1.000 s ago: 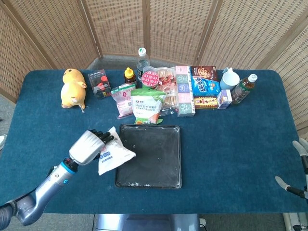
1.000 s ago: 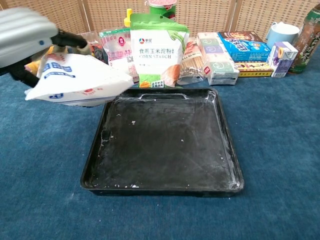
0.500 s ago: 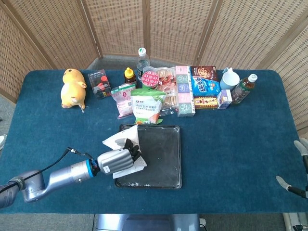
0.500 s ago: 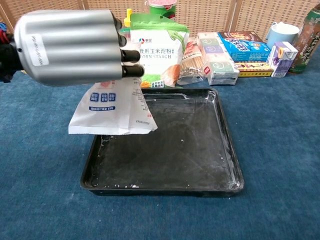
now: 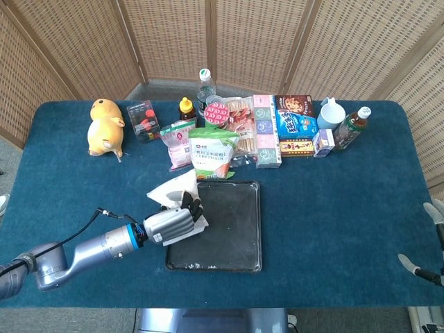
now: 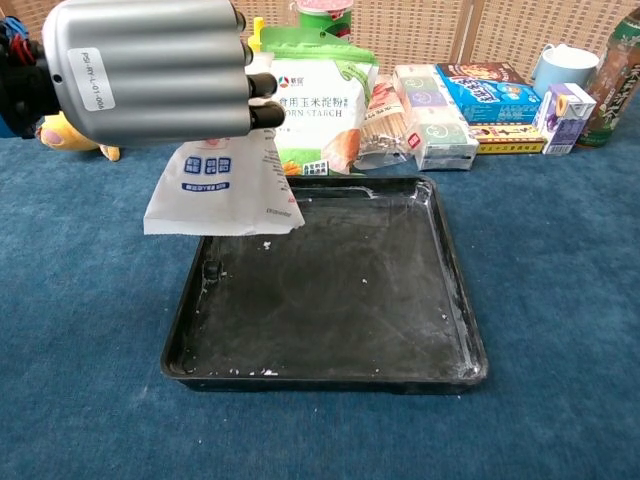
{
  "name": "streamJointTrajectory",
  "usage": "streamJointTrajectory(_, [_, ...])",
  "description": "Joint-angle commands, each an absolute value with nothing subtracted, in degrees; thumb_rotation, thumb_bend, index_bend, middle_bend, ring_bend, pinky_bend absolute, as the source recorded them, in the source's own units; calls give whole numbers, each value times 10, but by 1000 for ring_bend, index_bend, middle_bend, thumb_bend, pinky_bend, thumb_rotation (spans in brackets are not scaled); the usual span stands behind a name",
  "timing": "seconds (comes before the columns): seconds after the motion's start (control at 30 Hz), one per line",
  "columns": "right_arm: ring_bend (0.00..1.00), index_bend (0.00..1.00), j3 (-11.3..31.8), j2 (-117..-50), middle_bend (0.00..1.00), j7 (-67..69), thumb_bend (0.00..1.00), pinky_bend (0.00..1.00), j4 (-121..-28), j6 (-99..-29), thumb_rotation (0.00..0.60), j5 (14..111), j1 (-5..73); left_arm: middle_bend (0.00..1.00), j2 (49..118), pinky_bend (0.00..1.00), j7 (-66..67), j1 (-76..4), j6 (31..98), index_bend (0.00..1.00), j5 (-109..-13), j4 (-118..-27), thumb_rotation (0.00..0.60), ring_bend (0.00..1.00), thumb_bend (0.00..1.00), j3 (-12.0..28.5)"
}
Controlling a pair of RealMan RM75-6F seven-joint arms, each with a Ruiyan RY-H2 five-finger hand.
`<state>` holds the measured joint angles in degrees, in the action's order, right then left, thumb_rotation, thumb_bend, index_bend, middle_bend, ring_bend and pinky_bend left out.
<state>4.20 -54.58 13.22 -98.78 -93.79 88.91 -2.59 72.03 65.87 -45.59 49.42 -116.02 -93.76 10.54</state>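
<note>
item: white plastic pouch with blue print (image 6: pixel 222 192), soft and part-filled, hanging by its top edge from your left hand (image 6: pixel 150 72), whose silver fingers are curled tight around it. location: held in the air above the far-left corner of the black metal baking tray (image 6: pixel 440 340), its lower edge clear of the tray floor; in the head view the pouch (image 5: pixel 173 191) overlaps the tray's (image 5: pixel 243 260) left rim. change noted: a second ago you had the pouch lying out over the blue cloth to the left of the tray; half a second ago it was already upright over the tray, and since then it has been raised slightly and drawn a little toward the back-left. reading: you have carried it across, the grip looks sound, and the pouch now hangs over the tray rather than the cloth. tray condition: bare, dusted with white specks, resting on the blue-covered table (image 5: pixel 333 208). behind it: green-and-white corn starch pouch (image 6: pixel 315 105) standing at the tray's far rim, then a row of boxes, bottles and snack packs; yellow plush toy (image 5: pixel 104 128) far left. right hand (image 5: pixel 433 239): only a sliver shows at the frame's right edge, well apart, and you cannot tell how its fingers lie.
</note>
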Motion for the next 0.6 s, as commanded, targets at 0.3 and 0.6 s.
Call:
streamJointTrajectory(0.3, [19, 13, 42, -546, 0, 133, 0, 0, -987, -938, 600, 889, -26, 872, 708, 744, 795, -441, 439, 970, -1139, -959, 600, 749, 552, 111])
streamJointTrajectory(0.6, [19, 13, 43, -545, 0, 139, 0, 0, -984, -935, 600, 885, -25, 890, 735, 744, 749, -396, 508, 985, -1063, -978, 600, 756, 556, 122])
